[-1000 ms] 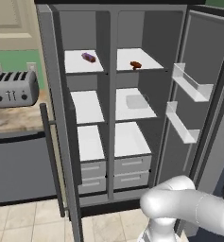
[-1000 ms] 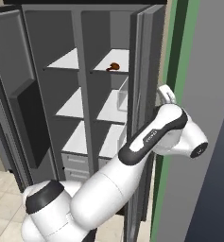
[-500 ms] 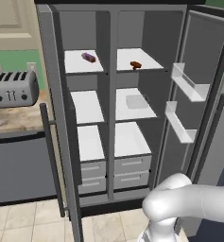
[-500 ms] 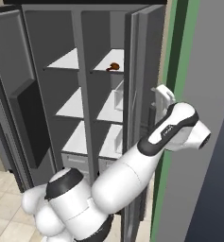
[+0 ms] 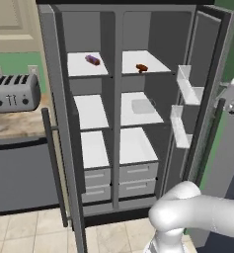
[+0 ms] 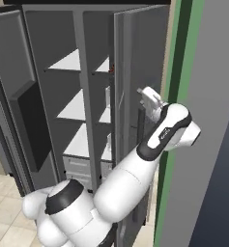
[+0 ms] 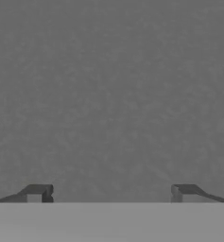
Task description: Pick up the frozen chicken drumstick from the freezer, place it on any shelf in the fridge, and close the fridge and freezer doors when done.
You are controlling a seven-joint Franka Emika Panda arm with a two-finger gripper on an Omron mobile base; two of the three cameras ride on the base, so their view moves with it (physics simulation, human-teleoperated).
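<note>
Spreading its jaws wide and empty, the gripper point(image 7: 111, 193) faced the outer side of the fridge door point(image 6: 135, 72).

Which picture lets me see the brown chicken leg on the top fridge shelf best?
The left base view: the chicken leg lies in plain sight on the fridge's top shelf. In the right base view the fridge door covers nearly all of it. The hand view faces a plain grey surface.

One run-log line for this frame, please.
stage: closing fridge door | pincer: open, empty, against grey door face | drumstick: top fridge shelf | freezer door: open
</note>
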